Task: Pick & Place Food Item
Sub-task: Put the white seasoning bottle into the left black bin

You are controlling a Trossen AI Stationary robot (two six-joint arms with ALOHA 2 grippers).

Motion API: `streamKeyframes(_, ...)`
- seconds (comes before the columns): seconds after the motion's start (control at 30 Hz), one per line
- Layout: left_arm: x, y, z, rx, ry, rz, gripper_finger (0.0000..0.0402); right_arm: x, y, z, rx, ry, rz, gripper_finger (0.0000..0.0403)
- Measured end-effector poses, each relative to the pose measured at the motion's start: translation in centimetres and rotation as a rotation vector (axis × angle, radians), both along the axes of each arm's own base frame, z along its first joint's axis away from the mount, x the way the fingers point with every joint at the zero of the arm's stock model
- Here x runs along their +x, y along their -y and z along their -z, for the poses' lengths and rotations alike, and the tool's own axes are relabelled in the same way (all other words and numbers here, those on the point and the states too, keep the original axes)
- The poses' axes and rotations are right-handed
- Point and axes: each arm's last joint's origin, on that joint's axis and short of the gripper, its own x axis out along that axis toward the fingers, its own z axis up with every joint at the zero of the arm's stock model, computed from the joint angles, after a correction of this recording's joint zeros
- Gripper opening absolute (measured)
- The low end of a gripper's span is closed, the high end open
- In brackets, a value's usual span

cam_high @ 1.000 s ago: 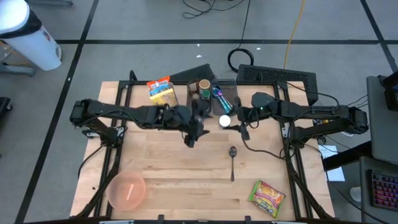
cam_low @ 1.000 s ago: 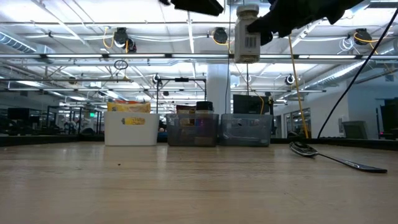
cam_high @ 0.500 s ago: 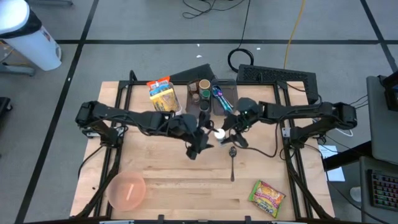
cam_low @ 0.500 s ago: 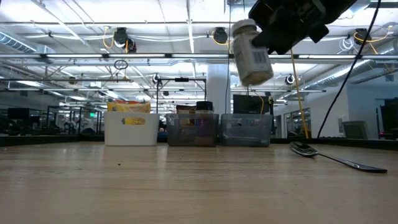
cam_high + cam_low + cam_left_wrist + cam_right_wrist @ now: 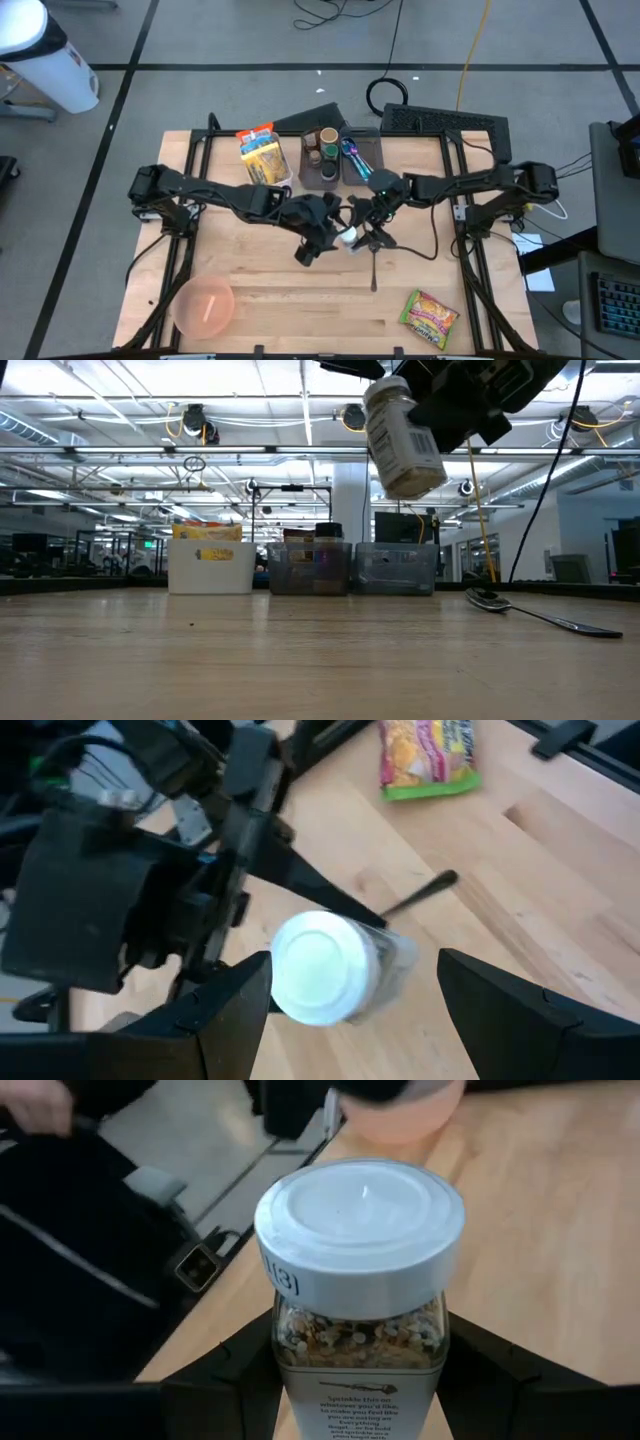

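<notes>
A glass spice jar (image 5: pixel 402 438) with a white lid (image 5: pixel 320 965) and a paper label is high above the table's middle. My right gripper (image 5: pixel 360 1350) is shut on it, and both show in the high view (image 5: pixel 352 236). My left gripper (image 5: pixel 355 975) is open. It faces the jar's lid end, with one finger on either side of the lid (image 5: pixel 322 238). My right gripper pinches the jar's glass body (image 5: pixel 292 1380), below the lid, between its two fingers, which lie across the jar. The jar is lifted clear of the table and tilted, its lid end toward my left gripper. My left gripper: one finger (image 5: pixel 240 1005) stands close beside the lid; whether it touches I cannot tell.
A spoon (image 5: pixel 373 262) lies on the table just near-right of the jar. A pink bowl (image 5: pixel 205 305) stands at the near left and a yellow-green food packet (image 5: pixel 430 315) at the near right. Bins with items (image 5: pixel 330 155) and a yellow packet (image 5: pixel 262 150) line the far edge.
My right gripper has carried the jar toward the table's near edge and left, and the jar has tipped from upright to tilted. My left gripper has moved toward the near edge, up to the jar's lid.
</notes>
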Motion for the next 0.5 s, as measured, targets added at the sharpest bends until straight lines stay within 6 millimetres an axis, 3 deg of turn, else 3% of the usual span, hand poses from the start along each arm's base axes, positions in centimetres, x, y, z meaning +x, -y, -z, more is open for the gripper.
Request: streamKeyframes(0.5,0.1,-0.3,-0.3,-0.294,-0.032,0.107,0.0294,1.0,-1.5,1.0,0.116,0.004,-0.178,0.0197)
